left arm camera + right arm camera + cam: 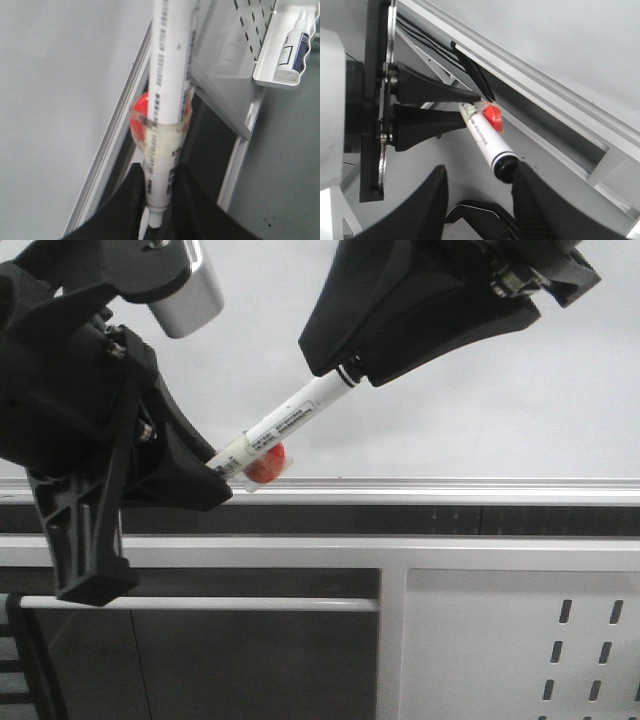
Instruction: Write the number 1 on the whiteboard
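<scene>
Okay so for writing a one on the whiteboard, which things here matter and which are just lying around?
Matter:
whiteboard
marker, with taped red piece
left claw, gripping one end
right claw, open around the other

Lying around:
spray bottle
white tray
slotted metal panel

The whiteboard is seen as smooth, pale and faintly glossy, edged by a brushed silver aluminium rail. The marker is made of glossy white plastic, wrapped with yellowish clear tape over a shiny red piece. Matt black plastic forms the right gripper.
</scene>
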Tool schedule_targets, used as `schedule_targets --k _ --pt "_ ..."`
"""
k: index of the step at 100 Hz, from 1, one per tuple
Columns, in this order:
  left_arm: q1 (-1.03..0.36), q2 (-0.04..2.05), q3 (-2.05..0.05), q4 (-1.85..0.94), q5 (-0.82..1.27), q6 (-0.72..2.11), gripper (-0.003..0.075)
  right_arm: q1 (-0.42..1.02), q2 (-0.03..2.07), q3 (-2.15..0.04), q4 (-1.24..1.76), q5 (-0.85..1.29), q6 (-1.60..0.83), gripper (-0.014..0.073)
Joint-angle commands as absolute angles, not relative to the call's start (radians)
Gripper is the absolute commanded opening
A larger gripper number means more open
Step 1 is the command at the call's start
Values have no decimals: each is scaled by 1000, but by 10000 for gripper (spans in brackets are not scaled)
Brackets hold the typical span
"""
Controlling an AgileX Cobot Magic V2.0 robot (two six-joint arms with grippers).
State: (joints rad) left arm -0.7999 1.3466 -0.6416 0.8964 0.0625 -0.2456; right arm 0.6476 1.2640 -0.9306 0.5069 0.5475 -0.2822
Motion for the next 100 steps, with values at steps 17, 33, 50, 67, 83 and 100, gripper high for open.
schedule_targets --k 17,33,50,67,83,100 --pt "-809 1301 -684 886 -151 -250 -18 652 1257 -971 535 521 -293 332" --pt "-809 1299 -684 886 -149 -250 -18 652 1242 -989 535 557 -293 416" --pt "-809 1279 -684 886 -149 -250 -18 643 1213 -989 510 581 -291 416" --pt "-809 1256 -684 886 -149 -250 -18 628 1208 -989 510 614 -288 416" --pt "-809 1252 -684 861 -151 -250 -18 628 1208 -989 512 599 -288 416" --pt "-809 1252 -684 860 -153 -250 -18 628 1208 -989 512 596 -288 394"
